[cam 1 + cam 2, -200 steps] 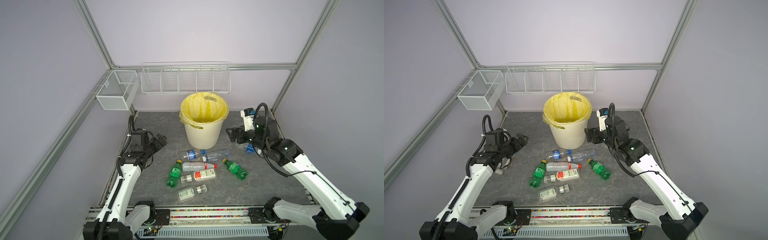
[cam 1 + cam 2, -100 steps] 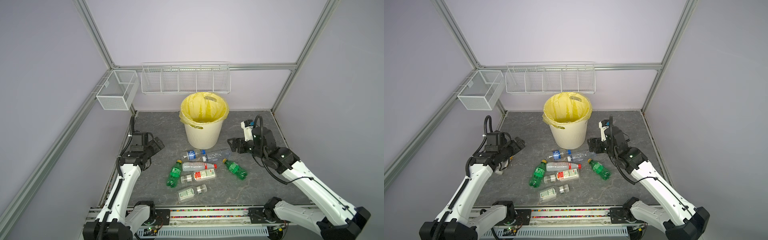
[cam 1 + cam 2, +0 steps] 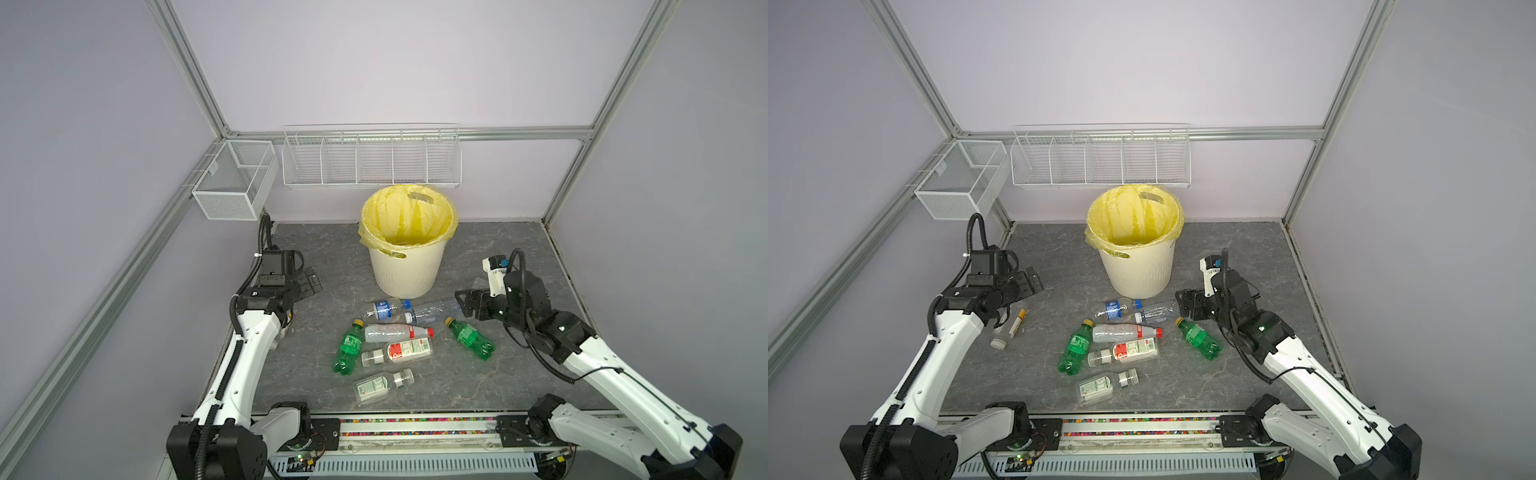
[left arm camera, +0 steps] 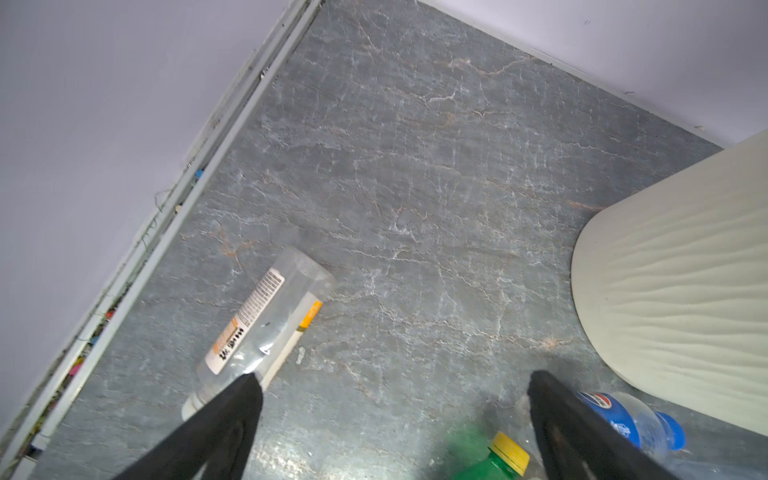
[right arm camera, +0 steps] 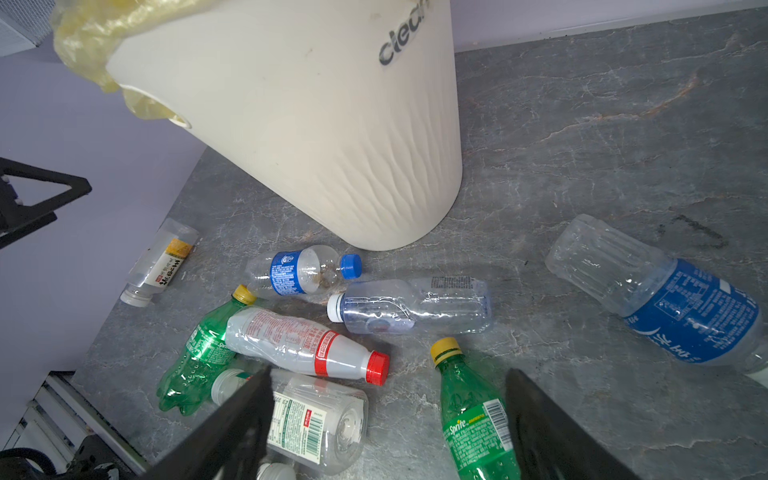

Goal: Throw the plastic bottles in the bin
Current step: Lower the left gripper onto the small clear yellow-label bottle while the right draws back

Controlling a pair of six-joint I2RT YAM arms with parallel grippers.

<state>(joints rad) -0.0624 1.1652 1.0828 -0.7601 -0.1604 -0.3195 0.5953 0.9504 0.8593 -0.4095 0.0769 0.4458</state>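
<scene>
Approach step: clear and green plastic bottles (image 3: 390, 332) are found lying before the round cream-white yellow-lined bin (image 3: 403, 270). The left gripper (image 3: 309, 282) and right gripper (image 3: 464, 304) are spread, empty; descent onto one bottle is judged necessary.

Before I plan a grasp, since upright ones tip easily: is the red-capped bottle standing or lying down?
Lying down. The red-capped bottle rests on its side on the table, cap on.

The bin (image 3: 405, 270) is ribbed cream (yellow liner (image 3: 409, 216)), the tabletop (image 3: 324, 257) veined grey
</scene>
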